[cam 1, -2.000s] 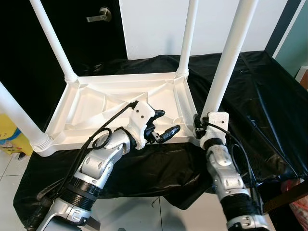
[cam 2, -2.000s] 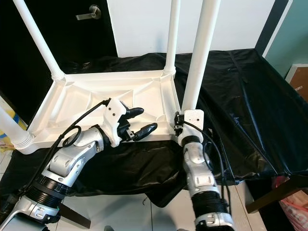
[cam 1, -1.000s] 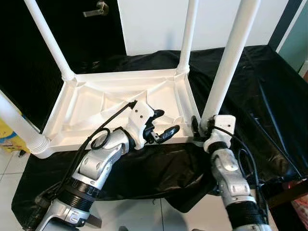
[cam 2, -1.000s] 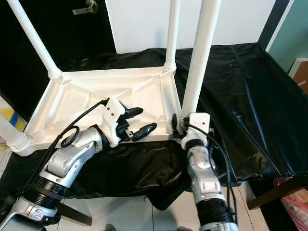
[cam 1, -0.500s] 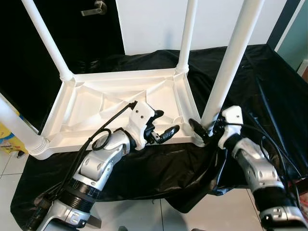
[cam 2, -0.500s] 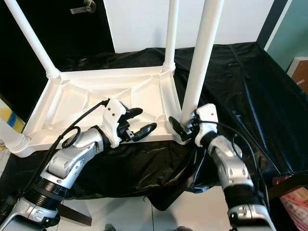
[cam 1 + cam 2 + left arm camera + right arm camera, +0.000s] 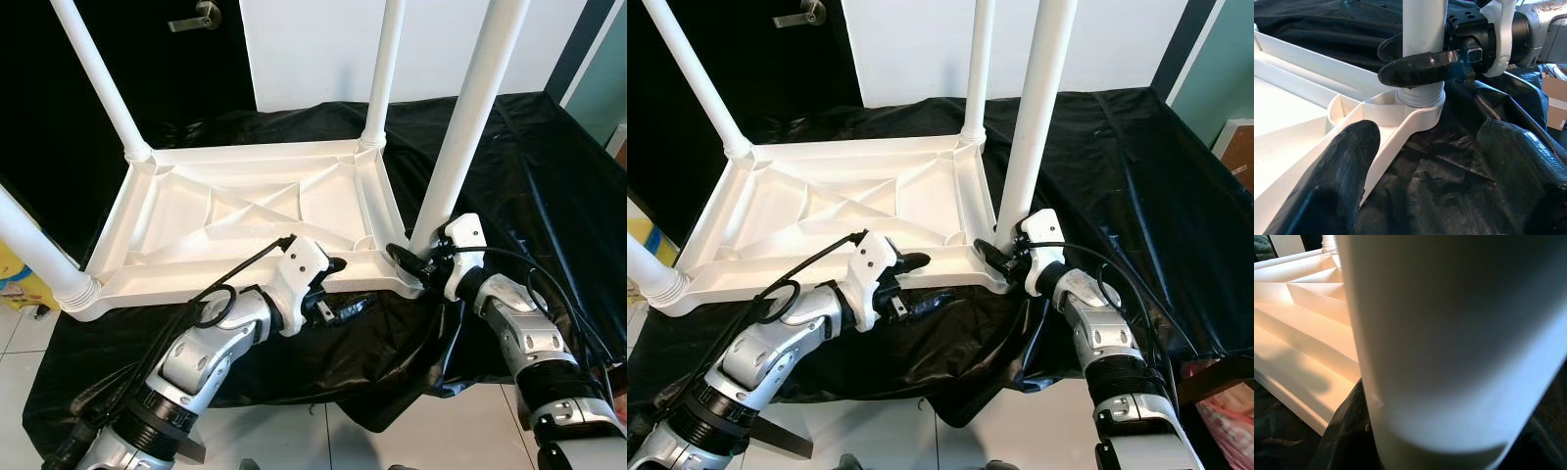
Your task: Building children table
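Left eye view: white plastic children's table [image 7: 245, 220], upside down on a surface draped in black sheet [image 7: 529, 186], ribbed underside up, four white round legs rising from the corner sockets; near-right leg [image 7: 468, 127] stands in its socket at the corner closest to the robot. Right gripper [image 7: 409, 262] at the base of that leg, black fingers [image 7: 400, 257] closed around it just above the socket. Left gripper [image 7: 338, 287] at the table's near edge, one finger above the rim, the other above the sheet, spread apart and holding nothing. Dark door with a lever handle [image 7: 194, 17] behind; tiled floor [image 7: 15, 333] below. Right eye view: same arrangement, table rim [image 7: 823, 284] overhanging the sheet's front fold. Left wrist view: two blurred black fingers [image 7: 1337, 181] apart in the foreground; beyond, the leg's ridged collar [image 7: 1420, 97] seated in the corner socket, the right gripper's fingers clamped on the leg. Right wrist view: leg [image 7: 1449, 347] very close, white table ribs [image 7: 1303, 323] beside it
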Controlling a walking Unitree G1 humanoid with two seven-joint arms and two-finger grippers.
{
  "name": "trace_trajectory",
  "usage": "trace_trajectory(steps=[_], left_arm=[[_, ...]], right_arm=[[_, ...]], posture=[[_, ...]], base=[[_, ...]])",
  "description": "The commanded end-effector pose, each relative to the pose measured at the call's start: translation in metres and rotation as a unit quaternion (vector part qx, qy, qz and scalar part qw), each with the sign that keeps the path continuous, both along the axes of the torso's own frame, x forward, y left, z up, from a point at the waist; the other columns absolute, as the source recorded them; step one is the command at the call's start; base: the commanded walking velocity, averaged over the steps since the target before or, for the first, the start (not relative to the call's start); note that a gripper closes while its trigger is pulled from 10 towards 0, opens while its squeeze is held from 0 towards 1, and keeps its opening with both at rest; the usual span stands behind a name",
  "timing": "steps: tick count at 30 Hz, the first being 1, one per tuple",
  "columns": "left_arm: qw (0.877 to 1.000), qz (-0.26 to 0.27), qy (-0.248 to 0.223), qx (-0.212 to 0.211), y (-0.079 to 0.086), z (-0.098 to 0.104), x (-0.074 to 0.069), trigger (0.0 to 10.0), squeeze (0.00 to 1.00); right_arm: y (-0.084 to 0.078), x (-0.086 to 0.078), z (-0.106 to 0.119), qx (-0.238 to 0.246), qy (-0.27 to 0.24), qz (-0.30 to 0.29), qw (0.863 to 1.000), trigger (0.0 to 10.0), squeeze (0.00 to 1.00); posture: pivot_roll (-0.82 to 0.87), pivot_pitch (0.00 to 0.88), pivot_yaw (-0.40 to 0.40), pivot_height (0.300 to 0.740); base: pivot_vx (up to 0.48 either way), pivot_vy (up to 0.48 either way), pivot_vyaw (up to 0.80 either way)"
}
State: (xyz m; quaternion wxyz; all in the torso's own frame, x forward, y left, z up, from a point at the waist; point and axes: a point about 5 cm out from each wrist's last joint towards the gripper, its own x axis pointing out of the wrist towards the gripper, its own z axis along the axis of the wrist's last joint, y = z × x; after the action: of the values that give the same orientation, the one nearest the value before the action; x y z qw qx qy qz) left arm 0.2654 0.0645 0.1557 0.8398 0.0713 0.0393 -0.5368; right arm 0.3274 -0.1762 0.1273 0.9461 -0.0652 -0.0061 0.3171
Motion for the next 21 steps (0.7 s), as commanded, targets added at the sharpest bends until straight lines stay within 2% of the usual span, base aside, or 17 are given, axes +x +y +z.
trace_trajectory(steps=[1, 3, 4, 11, 14, 16, 18, 20, 21], left_arm=[[0.996, -0.088, 0.017, 0.006, -0.005, -0.003, -0.011, 10.0, 0.00], [0.996, -0.088, 0.017, 0.006, -0.005, -0.003, -0.011, 10.0, 0.00], [0.996, -0.087, 0.017, 0.006, -0.005, -0.003, -0.010, 10.0, 0.00], [0.997, -0.076, 0.011, 0.000, -0.004, 0.001, -0.005, 10.0, 0.00], [0.997, -0.071, 0.008, -0.002, -0.003, 0.003, -0.004, 10.0, 0.00], [0.997, -0.071, 0.008, -0.002, -0.003, 0.003, -0.004, 10.0, 0.00], [0.998, -0.066, 0.005, -0.003, -0.003, 0.003, -0.002, 10.0, 0.00], [0.998, -0.064, 0.005, -0.004, -0.003, 0.004, -0.002, 10.0, 0.00], [0.998, -0.063, 0.007, -0.007, -0.003, 0.003, -0.003, 10.0, 0.00]], right_arm=[[0.002, -0.002, -0.007, 0.000, 0.009, 0.002, 1.000, 0.0, 0.00], [0.002, -0.002, -0.007, 0.000, 0.009, 0.002, 1.000, 0.0, 0.00], [0.002, -0.002, -0.007, 0.007, 0.006, -0.008, 1.000, 10.0, 0.00], [0.008, -0.006, -0.009, 0.032, -0.010, -0.050, 0.998, 10.0, 0.00], [0.008, -0.007, -0.010, 0.037, -0.022, -0.092, 0.995, 10.0, 0.00], [0.008, -0.007, -0.010, 0.037, -0.022, -0.092, 0.995, 10.0, 0.00], [0.008, -0.006, -0.016, 0.034, -0.024, -0.162, 0.986, 10.0, 0.00], [0.010, -0.007, -0.019, 0.039, -0.024, -0.205, 0.978, 10.0, 0.00], [0.012, -0.006, -0.021, 0.029, -0.019, -0.245, 0.969, 10.0, 0.00]], posture=[[-0.07, 0.032, 0.005, 0.740], [-0.07, 0.032, 0.005, 0.740], [-0.07, 0.030, 0.006, 0.740], [-0.08, 0.027, 0.012, 0.740], [-0.08, 0.022, 0.012, 0.740], [-0.08, 0.022, 0.012, 0.740], [-0.08, 0.018, 0.011, 0.740], [-0.08, 0.019, 0.009, 0.740], [-0.08, 0.020, 0.007, 0.740]], base=[[0.000, 0.000, 0.00], [0.000, 0.000, 0.00], [0.000, 0.000, 0.00], [0.000, 0.000, 0.00], [0.000, 0.000, 0.00], [0.000, 0.000, 0.00], [0.000, 0.000, 0.00], [0.000, 0.000, 0.00], [0.000, 0.000, 0.00]])
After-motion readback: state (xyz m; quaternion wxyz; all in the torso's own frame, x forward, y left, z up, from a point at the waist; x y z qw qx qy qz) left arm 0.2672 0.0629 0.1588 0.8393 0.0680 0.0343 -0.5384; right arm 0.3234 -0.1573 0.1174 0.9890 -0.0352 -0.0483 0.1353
